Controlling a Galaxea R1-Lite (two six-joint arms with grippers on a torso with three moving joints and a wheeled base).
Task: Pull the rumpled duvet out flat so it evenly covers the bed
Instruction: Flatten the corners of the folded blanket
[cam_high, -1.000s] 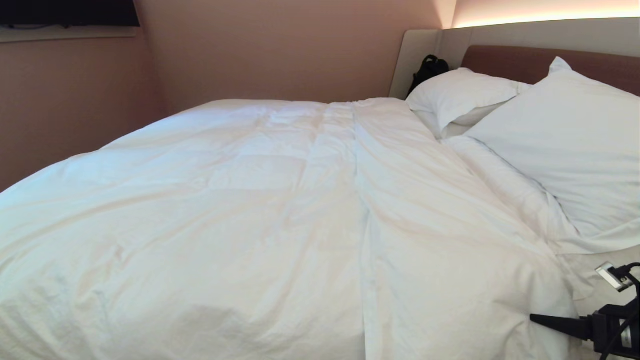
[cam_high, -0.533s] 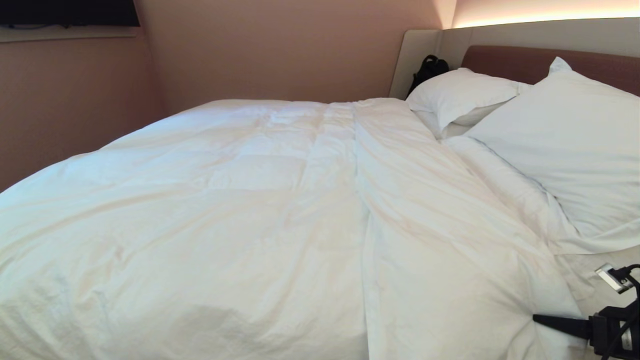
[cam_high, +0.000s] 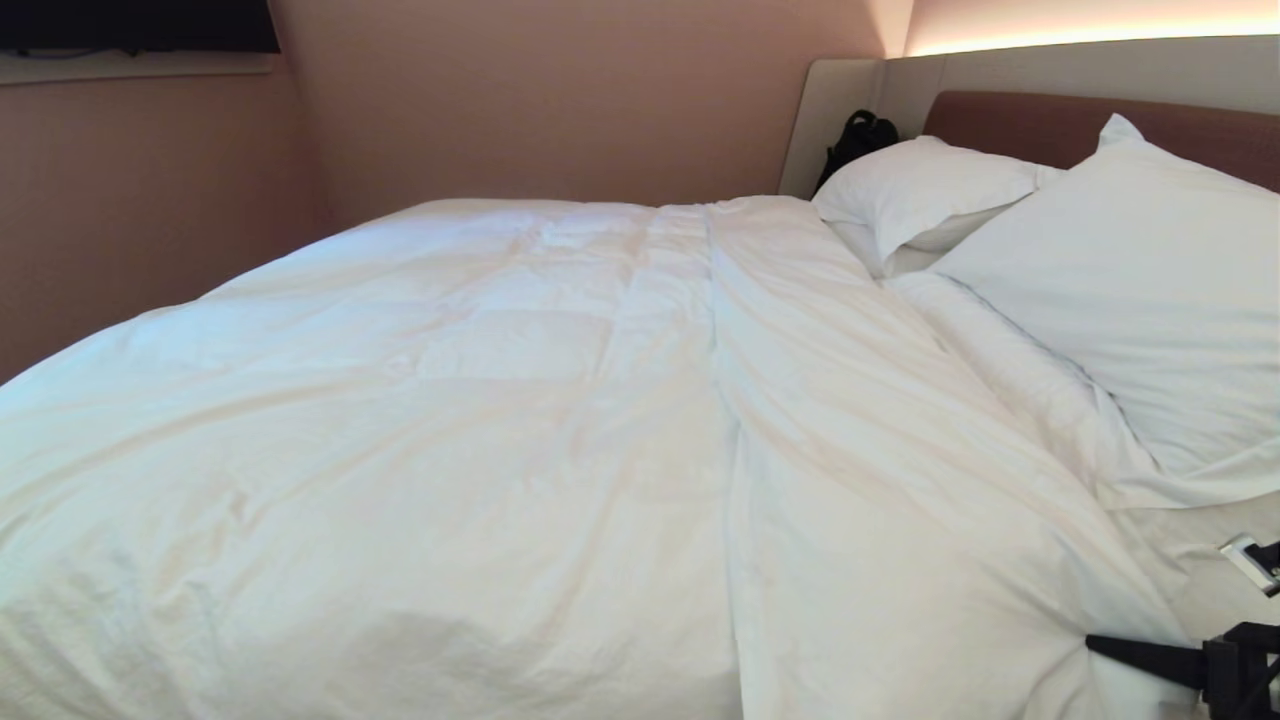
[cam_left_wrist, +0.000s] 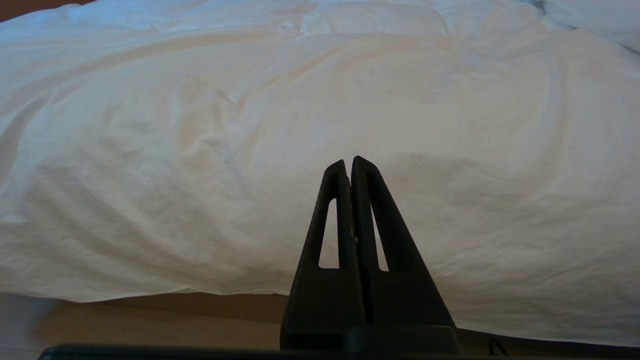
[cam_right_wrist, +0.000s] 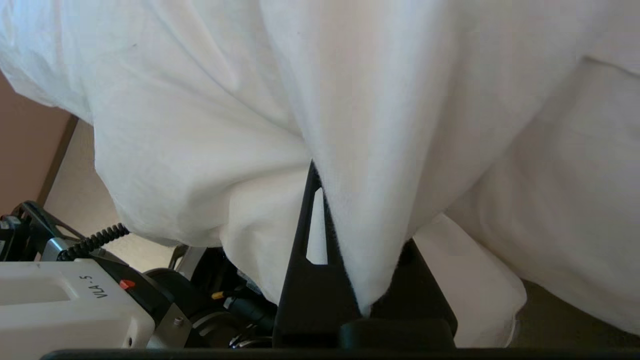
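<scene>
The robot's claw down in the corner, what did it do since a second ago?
The right claw slid lower and toward the near right corner of the head view, and closed on the edge of the duvet, tugging that corner a little along with it. The left claw hangs shut in front of the bed. The pillows stayed put.

bed (cam_high: 1060, 125), white duvet (cam_high: 500, 420), two pillows (cam_high: 1130, 290)
</scene>
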